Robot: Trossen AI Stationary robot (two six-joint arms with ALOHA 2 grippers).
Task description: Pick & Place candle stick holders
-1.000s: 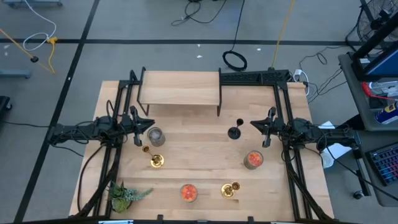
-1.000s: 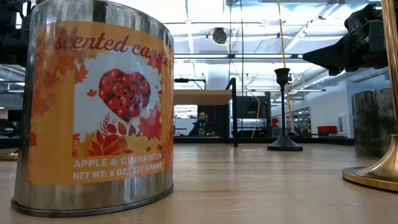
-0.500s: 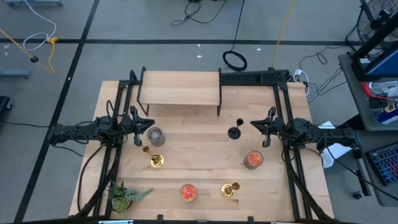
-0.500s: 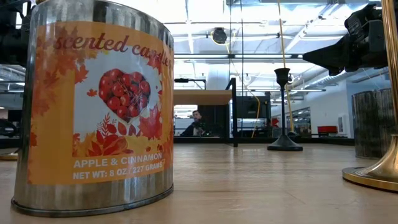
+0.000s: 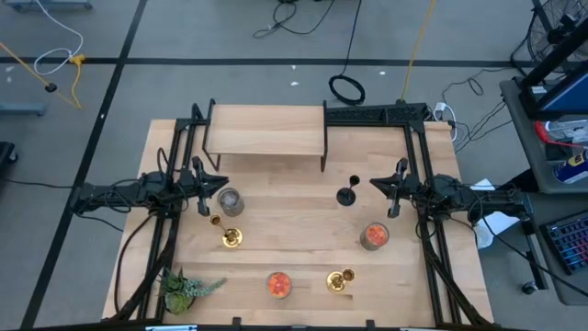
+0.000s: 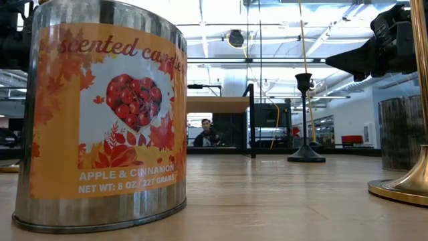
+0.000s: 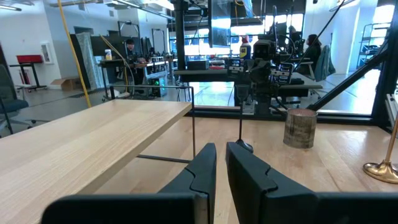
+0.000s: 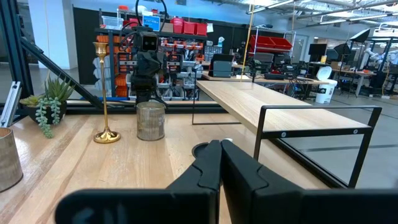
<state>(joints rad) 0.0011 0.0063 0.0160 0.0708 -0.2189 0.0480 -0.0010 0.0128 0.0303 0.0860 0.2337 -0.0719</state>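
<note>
From above, the black candlestick (image 5: 346, 194) stands mid-table just beside the right gripper (image 5: 391, 196); one gold candlestick (image 5: 230, 236) stands near the left gripper (image 5: 204, 188), and another gold one (image 5: 339, 280) by the front edge. The low view shows the black one's slim stem and cup (image 6: 305, 120). Both grippers hover with fingers nearly together, holding nothing; the black candlestick stands between them.

On my worktop (image 5: 303, 230), the raised shelf (image 5: 266, 129) sits at the back. One candlestick (image 5: 346, 195) stands just beside my right claw (image 5: 386, 194), another (image 5: 231, 237) near my left claw (image 5: 206, 189), the third (image 5: 340, 280) at the front, right of a candle tin (image 5: 279, 284). The plant (image 5: 184, 290) occupies the front left corner.
</note>
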